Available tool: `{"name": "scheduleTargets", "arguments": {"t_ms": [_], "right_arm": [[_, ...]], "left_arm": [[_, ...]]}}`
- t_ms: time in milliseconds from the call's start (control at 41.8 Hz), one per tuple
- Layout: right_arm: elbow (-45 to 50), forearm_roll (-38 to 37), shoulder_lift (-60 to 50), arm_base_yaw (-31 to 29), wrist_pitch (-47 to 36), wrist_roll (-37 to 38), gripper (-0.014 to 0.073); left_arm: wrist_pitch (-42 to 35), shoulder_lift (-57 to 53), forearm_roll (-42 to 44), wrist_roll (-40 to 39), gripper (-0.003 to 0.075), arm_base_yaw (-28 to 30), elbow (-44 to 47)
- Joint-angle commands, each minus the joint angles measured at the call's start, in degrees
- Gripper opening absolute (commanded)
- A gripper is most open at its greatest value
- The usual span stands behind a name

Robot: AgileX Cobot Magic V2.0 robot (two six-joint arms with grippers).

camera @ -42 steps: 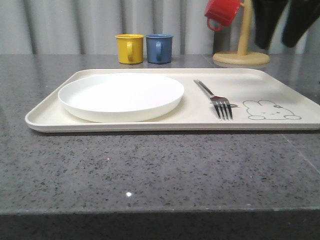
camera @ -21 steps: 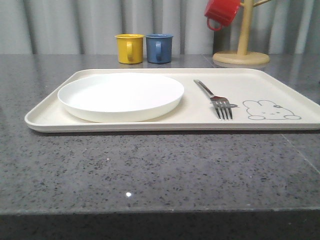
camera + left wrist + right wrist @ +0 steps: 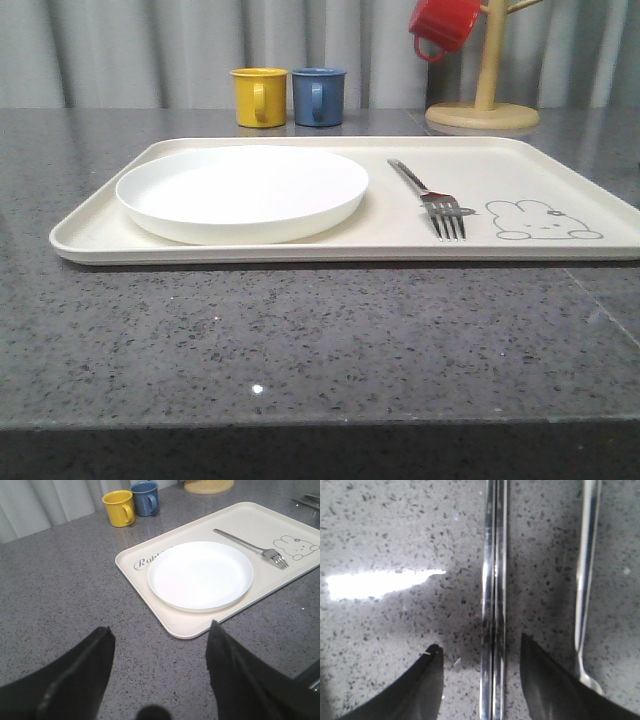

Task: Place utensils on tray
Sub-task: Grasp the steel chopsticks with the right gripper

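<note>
While both hands gape, right hand [image 3: 480,652] straddles 2 slim steel chopsticks [image 3: 493,605] on speckled stone.

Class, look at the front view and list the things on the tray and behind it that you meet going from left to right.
White plate → yellow mug → blue mug → fork → red mug on the wooden mug stand → rabbit drawing.

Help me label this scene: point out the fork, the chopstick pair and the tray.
fork [image 3: 425,189]: front view, mid-handle.
chopstick pair [image 3: 494,605]: right wrist view, middle of the shafts.
tray [image 3: 172,629]: left wrist view, bare near corner.
</note>
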Motion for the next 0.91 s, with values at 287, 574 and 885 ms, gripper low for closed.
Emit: {"name": "scheduleTargets", "arguments": {"t_ms": [287,574,885], "right_arm": [[-1.30,0.20,-1.27,-0.38,-1.43,-0.65,0.0146],[-2.15,2.40,-1.70,-0.09,-0.74,-0.70,0.0051],[-8.38,13.25,-4.81,10.29,2.33,-4.16,0.0051]], "left_arm": [[-4.32,0.77,-0.94,-0.68,0.0409,-0.37,-1.40],[-4.32,0.77,-0.94,-0.68,0.0409,-0.37,-1.40],[-4.32,0.77,-0.94,-0.68,0.0409,-0.37,-1.40]]}}
